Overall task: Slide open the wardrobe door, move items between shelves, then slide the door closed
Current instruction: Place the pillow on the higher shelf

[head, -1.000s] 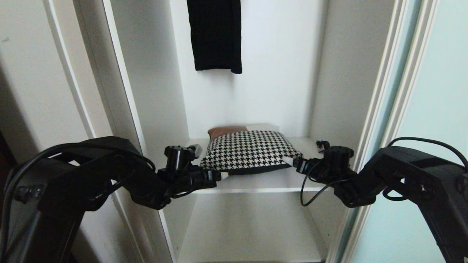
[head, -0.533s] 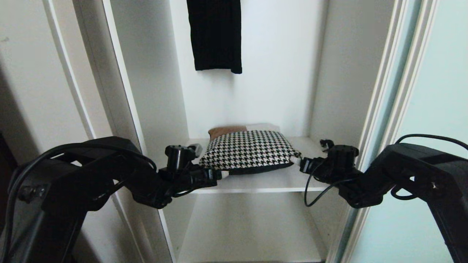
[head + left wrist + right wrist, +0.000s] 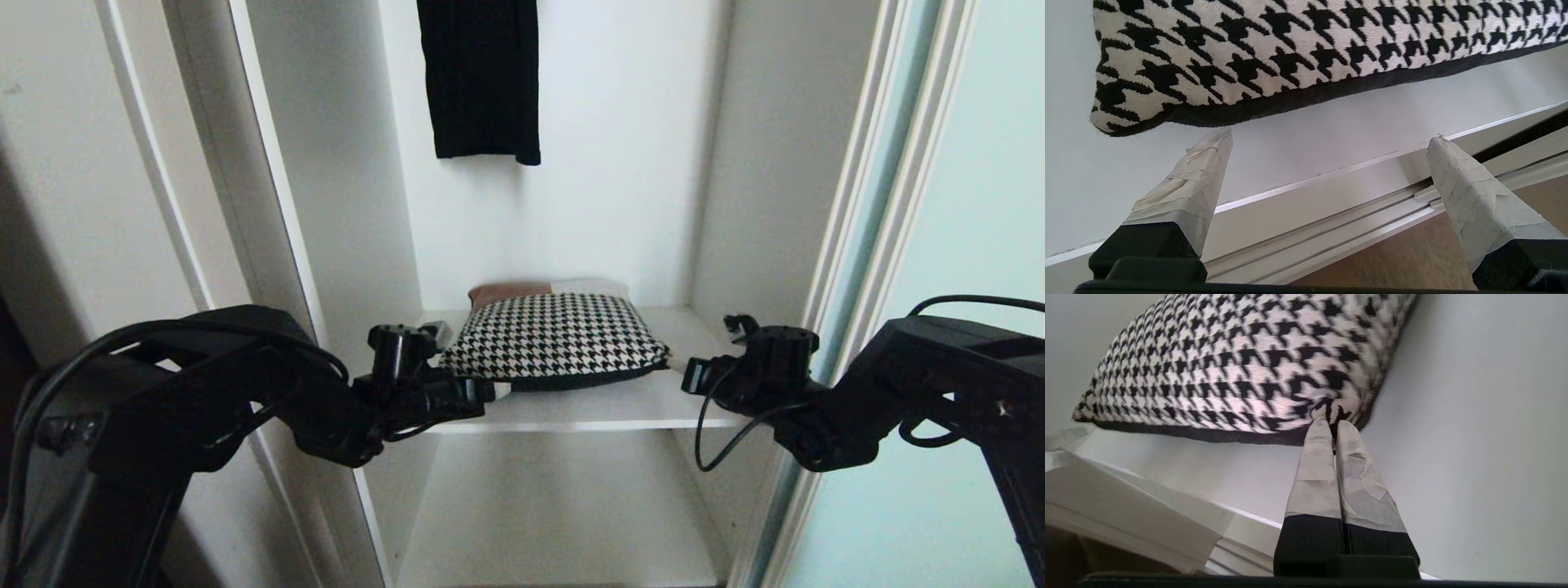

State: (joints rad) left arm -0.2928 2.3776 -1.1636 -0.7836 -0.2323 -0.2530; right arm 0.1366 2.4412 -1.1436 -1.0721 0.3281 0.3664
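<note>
Head view: wardrobe compartment open, sliding wardrobe door (image 3: 971,245) pushed off to the right side. Houndstooth bundle (image 3: 559,336) lies on the upper shelf (image 3: 588,408), near its front edge, roughly centred. A brown-and-white bundle (image 3: 539,288) sits behind it toward the shelf's back edge. Lower shelf (image 3: 563,506) is below; dark garment (image 3: 482,77) hangs above. Left gripper (image 3: 490,390) at the bundle's front-left corner, right gripper (image 3: 676,366) at its front-right corner.

Left wrist view: left gripper (image 3: 1331,139) jaws spread wide, taped fingertips (image 3: 1216,143) just short of the bundle's dark underside, over the shelf's front edge. Nothing between them yet. Risk: if it closes from here it likely catches air or only the seam; too low an approach could jam a tip into the shelf's front edge.

Right wrist view: right gripper (image 3: 1333,424) jaws pressed together, pinching only the very tip of the houndstooth bundle (image 3: 1241,371) at its corner. Thin bite on soft fabric. Risk: pulling or lifting on this pinch alone may let the corner slip out, or unfold the bundle so it sags and drags. With one side held and the other free, the bundle may swing, tilt off the shelf's front edge and drop past the lower shelf. It could also snag the bundle behind and pull it forward.
</note>
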